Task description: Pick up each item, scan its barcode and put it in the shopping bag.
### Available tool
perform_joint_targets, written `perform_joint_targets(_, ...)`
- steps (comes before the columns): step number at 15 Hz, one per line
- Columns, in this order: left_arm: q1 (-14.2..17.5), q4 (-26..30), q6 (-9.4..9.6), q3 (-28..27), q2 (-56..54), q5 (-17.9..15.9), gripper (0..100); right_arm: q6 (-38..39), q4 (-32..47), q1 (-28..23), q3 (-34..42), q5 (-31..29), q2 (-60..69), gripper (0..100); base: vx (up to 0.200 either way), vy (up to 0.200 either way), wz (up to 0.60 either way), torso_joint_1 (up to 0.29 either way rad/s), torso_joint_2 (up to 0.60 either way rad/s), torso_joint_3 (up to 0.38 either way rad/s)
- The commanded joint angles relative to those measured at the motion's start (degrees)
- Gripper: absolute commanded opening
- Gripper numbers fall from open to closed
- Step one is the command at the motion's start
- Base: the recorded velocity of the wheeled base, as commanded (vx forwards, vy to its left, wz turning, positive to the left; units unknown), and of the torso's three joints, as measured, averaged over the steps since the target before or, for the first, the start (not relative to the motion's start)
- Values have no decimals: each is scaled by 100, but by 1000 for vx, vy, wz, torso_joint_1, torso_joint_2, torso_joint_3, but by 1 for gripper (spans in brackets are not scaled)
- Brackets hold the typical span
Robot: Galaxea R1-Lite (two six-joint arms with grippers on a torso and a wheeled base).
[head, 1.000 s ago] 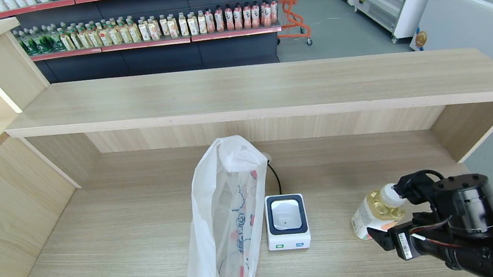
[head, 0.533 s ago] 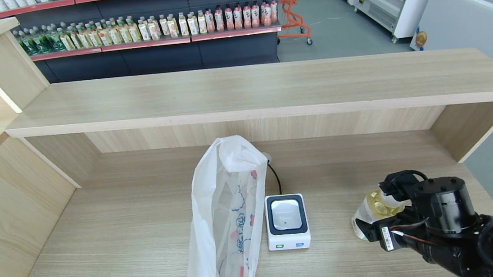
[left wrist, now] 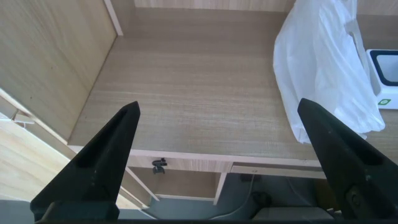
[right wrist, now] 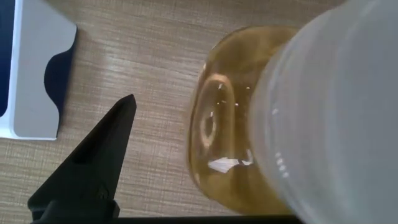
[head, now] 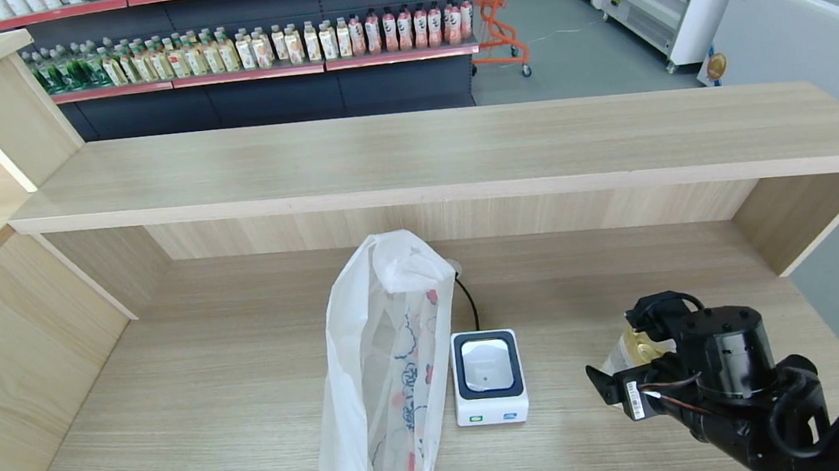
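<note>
While right gripper (head: 620,347) straddles bottle (right wrist: 236,130), nothing lifted yet. Bottle upright on counter (head: 198,411) between spread fingers; one finger clear of its side, no squeeze.

Pick step in hand. Closing, lift, scan and bagging all left for this item.

Scanner (head: 488,375) to gripper's left, apart from it. Shopping bag (head: 370,363) just left of scanner, mouth open. Pattern on bag is its own print.

Left gripper (left wrist: 219,106) wide, empty, over counter's near edge, bag between it and scanner.

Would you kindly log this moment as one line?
right gripper open around bottle | left gripper open | shopping bag beside scanner
</note>
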State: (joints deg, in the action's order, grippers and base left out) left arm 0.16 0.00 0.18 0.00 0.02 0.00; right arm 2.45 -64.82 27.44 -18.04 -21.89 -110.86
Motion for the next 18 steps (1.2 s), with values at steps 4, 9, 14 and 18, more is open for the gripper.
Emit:
perform_joint_targets(4,2,0,-1,0,-2,0,100,-8,-435,42,-208,10,-682,100,0,0,0,0,0,0)
perform_joint_targets(9,2,0,-1,0,-2,9,100,-17,-576,33,-876,62,-779,100,0,0,0,0,0,0)
perform_joint_targets(14,2,0,-1,0,-2,0,100,-307,-576,24,-1131,229,-726,0,0,0,0,0,0,0)
perform_joint_targets(18,2,0,-1,0,-2,9,100,-298,-435,42,-1070,133,-586,0,0,0,0,0,0,0)
